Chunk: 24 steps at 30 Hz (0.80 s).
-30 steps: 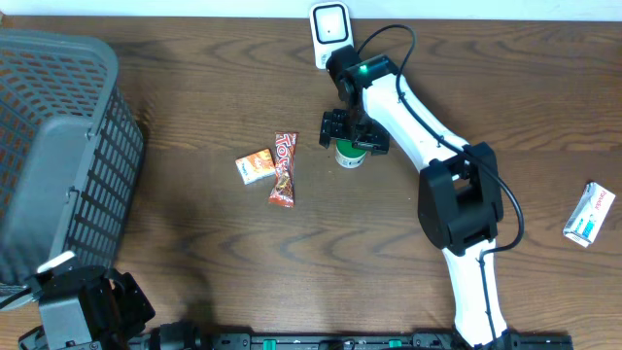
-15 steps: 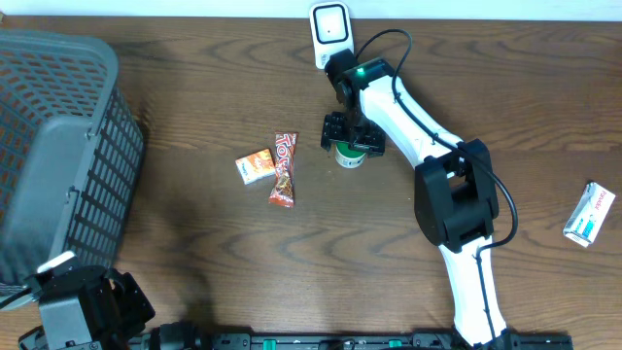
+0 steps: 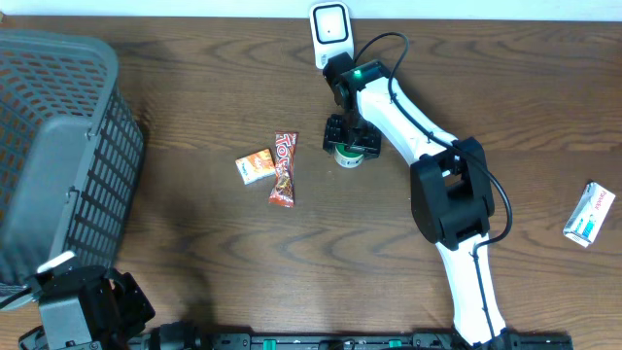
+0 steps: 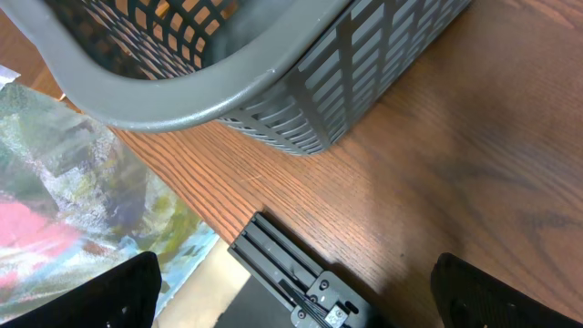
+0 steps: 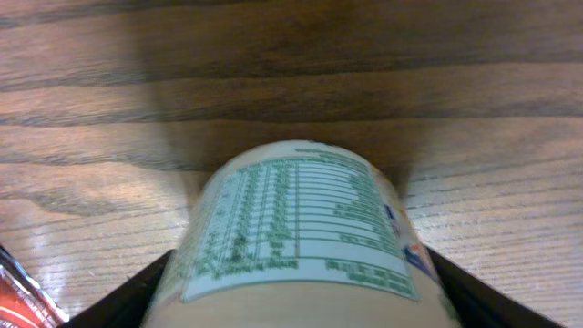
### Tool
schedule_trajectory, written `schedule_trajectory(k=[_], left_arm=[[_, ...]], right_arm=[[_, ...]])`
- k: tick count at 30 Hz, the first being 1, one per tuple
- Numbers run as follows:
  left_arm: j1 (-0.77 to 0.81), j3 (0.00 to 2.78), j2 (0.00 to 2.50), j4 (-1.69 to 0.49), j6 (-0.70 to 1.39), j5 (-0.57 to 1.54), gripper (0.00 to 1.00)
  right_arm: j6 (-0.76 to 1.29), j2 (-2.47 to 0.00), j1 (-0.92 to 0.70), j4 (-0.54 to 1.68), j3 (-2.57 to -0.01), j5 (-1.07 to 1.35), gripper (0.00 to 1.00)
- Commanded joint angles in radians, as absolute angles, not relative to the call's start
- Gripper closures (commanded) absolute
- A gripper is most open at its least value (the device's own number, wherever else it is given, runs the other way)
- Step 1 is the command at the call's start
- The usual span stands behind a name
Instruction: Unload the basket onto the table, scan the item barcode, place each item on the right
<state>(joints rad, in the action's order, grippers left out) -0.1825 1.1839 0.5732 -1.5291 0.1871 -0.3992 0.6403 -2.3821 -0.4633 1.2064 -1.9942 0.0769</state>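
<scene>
A small cream bottle (image 3: pixel 348 156) with a green-printed label (image 5: pixel 296 219) stands at the middle back of the table. My right gripper (image 3: pixel 350 144) is down over it, and in the right wrist view the two black fingers (image 5: pixel 123 305) press against both of its sides, so the gripper (image 5: pixel 296 305) is shut on it. The white scanner (image 3: pixel 330 27) stands just behind, at the table's far edge. No barcode shows on the label side facing the wrist camera. My left gripper (image 4: pixel 296 301) rests open and empty at the front left corner (image 3: pixel 87 306).
A grey mesh basket (image 3: pixel 58 146) fills the left side, close above the left gripper (image 4: pixel 228 82). An orange packet (image 3: pixel 255 165) and a red candy bar (image 3: pixel 283 170) lie left of the bottle. A white and blue box (image 3: pixel 589 214) lies at the far right.
The right gripper's fingers have drawn in around the bottle and the arm has shifted slightly left. The left arm has not moved.
</scene>
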Motion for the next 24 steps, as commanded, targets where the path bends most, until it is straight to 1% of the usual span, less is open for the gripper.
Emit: schedule_trajectory(k=[1, 5, 12, 16, 20, 24], left_arm=[[-0.187, 1.185, 0.570, -1.531, 0.196, -0.413, 0.05], [-0.187, 1.185, 0.570, -1.531, 0.196, -0.412, 0.05], [-0.187, 1.185, 0.570, -1.531, 0.196, -0.413, 0.05], [-0.187, 1.185, 0.570, -1.532, 0.196, -0.413, 0.05], [-0.187, 1.185, 0.570, -1.531, 0.196, -0.413, 0.05], [-0.187, 1.185, 0.570, -1.531, 0.196, -0.413, 0.05]], right_arm=[[0.650, -2.424, -0.470, 1.216, -1.998, 0.096, 0.38], [0.649, -2.424, -0.471, 1.225, -1.998, 0.111, 0.45], [0.619, -2.424, -0.472, 1.272, -2.000, 0.157, 0.51], [0.563, -2.417, -0.470, 1.294, -2.008, 0.202, 0.53], [0.503, -2.407, -0.469, 1.334, -2.041, 0.231, 0.51], [0.410, -2.395, -0.466, 1.380, -2.102, 0.346, 0.50]])
